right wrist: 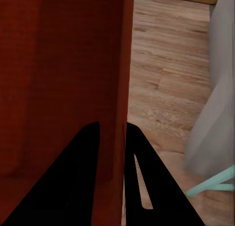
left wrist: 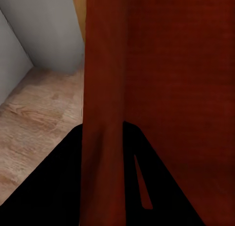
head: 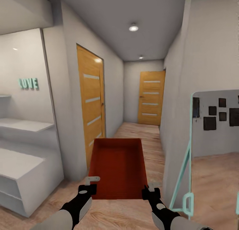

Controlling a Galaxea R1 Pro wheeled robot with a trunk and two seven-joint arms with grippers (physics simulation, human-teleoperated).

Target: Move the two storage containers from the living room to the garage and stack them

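I hold one orange-red storage container (head: 118, 167) level in front of me, its open top up, above light wood-plank flooring. My left gripper (head: 89, 186) is shut on its near left wall, and my right gripper (head: 149, 190) is shut on its near right wall. In the left wrist view the thin red wall (left wrist: 103, 89) runs between the black fingers (left wrist: 54, 192) of my left gripper (left wrist: 100, 152). The right wrist view shows the other wall (right wrist: 115, 64) pinched the same way by my right gripper (right wrist: 113, 138). The garage and its concrete floor are out of view.
A narrow hallway runs ahead between pale walls. A wooden door (head: 91, 103) is on its left and another (head: 151, 97) at its far end. A white shelf unit (head: 23, 170) stands close at left. A teal-framed mirror (head: 186, 157) leans by the wall corner at right.
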